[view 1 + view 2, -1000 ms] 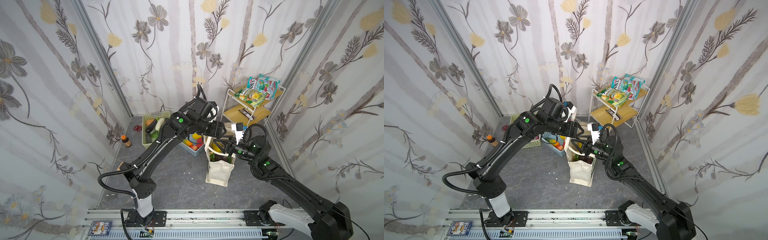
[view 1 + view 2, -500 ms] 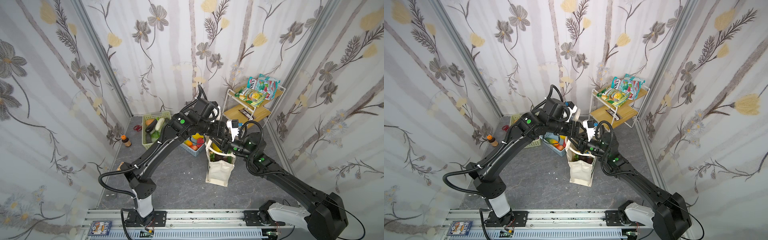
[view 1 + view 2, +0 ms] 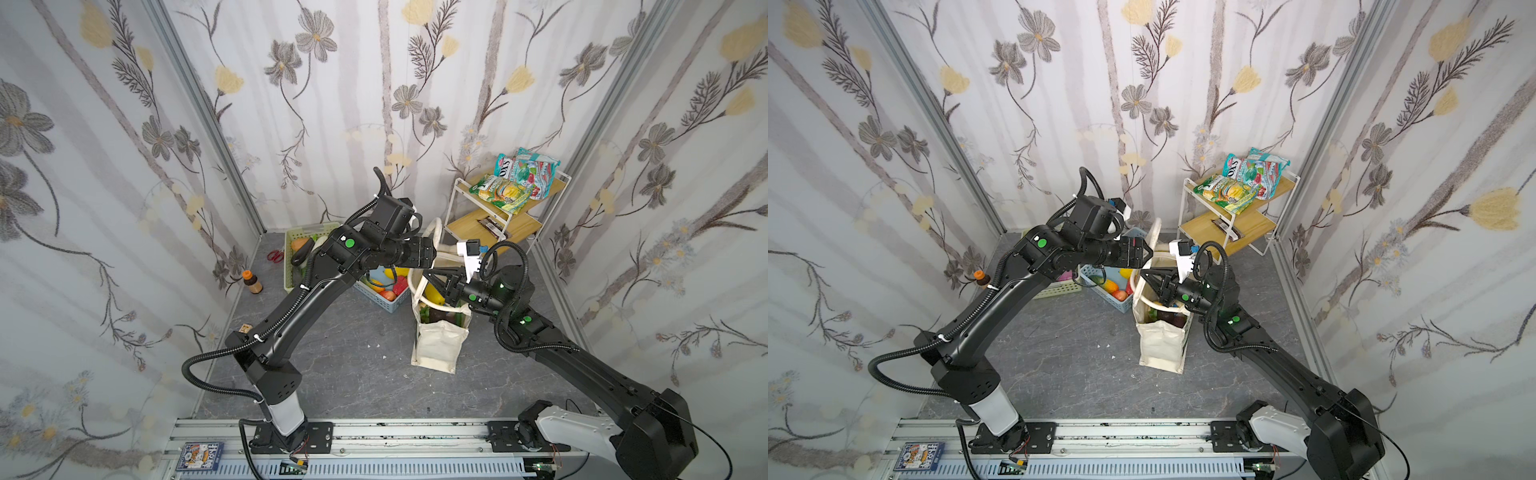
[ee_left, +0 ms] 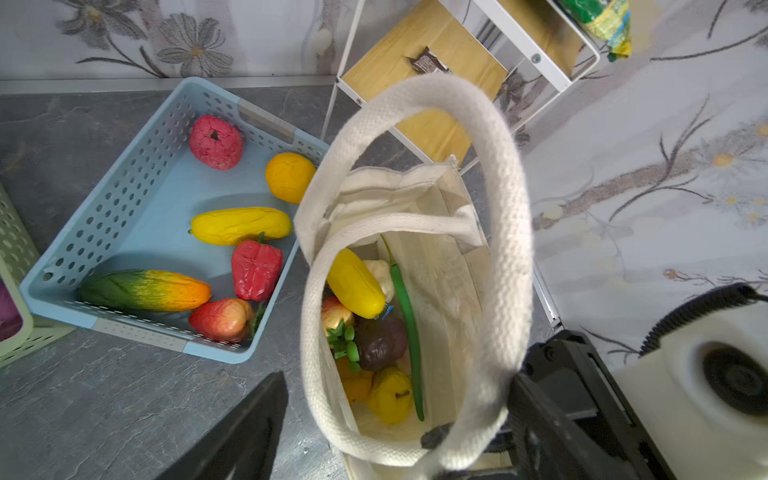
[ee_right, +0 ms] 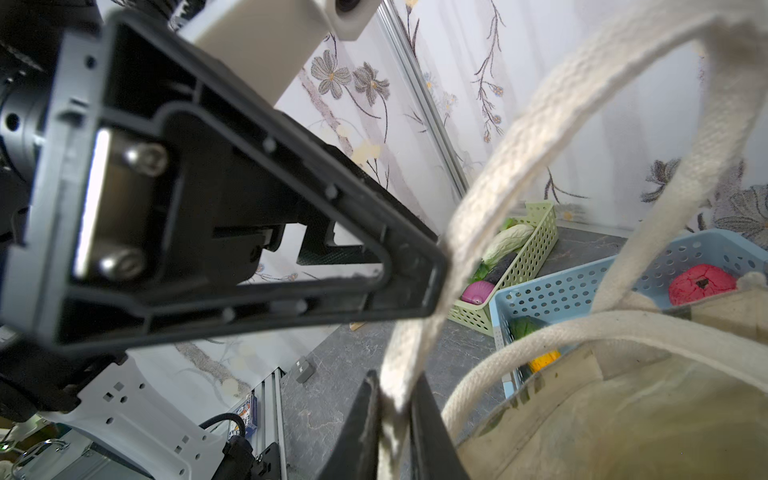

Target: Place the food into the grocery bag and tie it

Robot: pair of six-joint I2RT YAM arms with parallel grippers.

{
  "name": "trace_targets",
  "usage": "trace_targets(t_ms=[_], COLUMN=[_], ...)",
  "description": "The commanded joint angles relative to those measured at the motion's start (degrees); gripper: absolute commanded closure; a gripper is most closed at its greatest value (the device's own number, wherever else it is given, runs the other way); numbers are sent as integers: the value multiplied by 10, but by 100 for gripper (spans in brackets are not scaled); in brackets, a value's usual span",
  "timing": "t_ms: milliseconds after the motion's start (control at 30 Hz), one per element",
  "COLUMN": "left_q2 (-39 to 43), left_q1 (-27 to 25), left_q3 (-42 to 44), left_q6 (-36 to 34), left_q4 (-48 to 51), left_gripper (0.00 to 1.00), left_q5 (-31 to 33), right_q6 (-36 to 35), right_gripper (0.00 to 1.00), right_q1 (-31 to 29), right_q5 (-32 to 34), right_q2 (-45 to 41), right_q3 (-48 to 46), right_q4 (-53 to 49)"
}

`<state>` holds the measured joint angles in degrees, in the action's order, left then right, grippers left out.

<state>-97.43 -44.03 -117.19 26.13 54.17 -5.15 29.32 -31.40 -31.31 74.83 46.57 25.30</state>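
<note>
The grocery bag [image 3: 438, 340] [image 3: 1163, 345] stands upright on the grey floor, a cream canvas tote. Food lies inside it: a yellow fruit [image 4: 355, 282], a purple one [image 4: 380, 343] and a long green bean [image 4: 409, 328]. My right gripper [image 5: 395, 419] [image 3: 436, 282] is shut on the strap of one cream handle [image 5: 540, 124], above the bag's mouth. My left gripper [image 4: 399, 432] [image 3: 432, 257] stands open, and the raised handle loop [image 4: 507, 208] runs between its fingers [image 4: 249, 428]. In the right wrist view one left finger [image 5: 407, 274] touches that strap.
A blue slotted basket [image 4: 124, 199] beside the bag holds more toy fruit, red, orange and yellow. Left of it stands a green basket [image 3: 307, 232] of vegetables. A white wire shelf [image 3: 505, 220] with snack packets [image 3: 515, 183] is close behind the bag. A small bottle [image 3: 251, 280] is by the left wall.
My right gripper moved left over the bag's mouth and closed on the handle strap. My left gripper opened a little wider and stayed by the raised handle.
</note>
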Motion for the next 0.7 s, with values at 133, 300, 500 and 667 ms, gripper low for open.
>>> trace_targets(t_ms=[133, 300, 500, 667], left_q2=[76, 118, 138, 133], left_q1=[32, 43, 43, 42], left_q3=[163, 237, 214, 185], left_q6=[64, 78, 53, 38], left_q4=[-117, -229, -278, -250], left_gripper=[25, 21, 16, 17], left_q5=[22, -43, -74, -88], right_q6=[-10, -15, -17, -15], right_gripper=[86, 87, 87, 88], right_q1=[2, 3, 2, 3], right_q5=[17, 21, 25, 52], right_q2=[-12, -7, 3, -15], right_q3=[1, 8, 22, 24], right_q4=[-6, -23, -35, -45])
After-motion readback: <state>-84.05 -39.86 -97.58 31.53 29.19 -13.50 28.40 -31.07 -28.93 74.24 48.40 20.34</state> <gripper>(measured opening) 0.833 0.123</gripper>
